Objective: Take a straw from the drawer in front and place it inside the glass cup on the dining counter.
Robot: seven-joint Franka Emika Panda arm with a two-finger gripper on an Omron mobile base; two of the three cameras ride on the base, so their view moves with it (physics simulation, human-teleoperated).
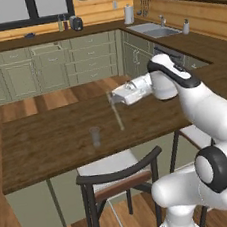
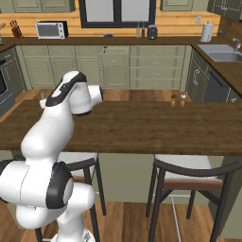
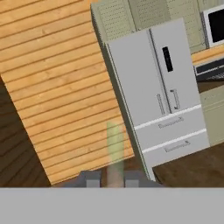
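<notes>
My gripper (image 1: 112, 97) is shut on the straw (image 1: 116, 114), a thin pale stick held near its top end and slanting down toward the dining counter (image 1: 48, 138). The straw's lower tip hangs a short way right of the glass cup (image 1: 95, 136), which stands upright on the dark wood. In the hand view the straw (image 3: 115, 146) rises as a pale strip between the two fingertips of the gripper (image 3: 110, 178). The drawer (image 1: 47, 49) stands pulled out in the far cabinet row, seen also as the drawer (image 2: 115, 49) under the window. The dining counter (image 2: 142, 127) stretches across the right base view.
Black-framed stools (image 1: 118, 175) (image 2: 189, 172) stand under the counter's near edge. Two small shakers (image 2: 178, 98) sit on its far edge. A sink (image 1: 155, 29) is at the back right and a microwave (image 2: 51, 30) at the back left. A steel fridge (image 3: 153, 83) faces the hand.
</notes>
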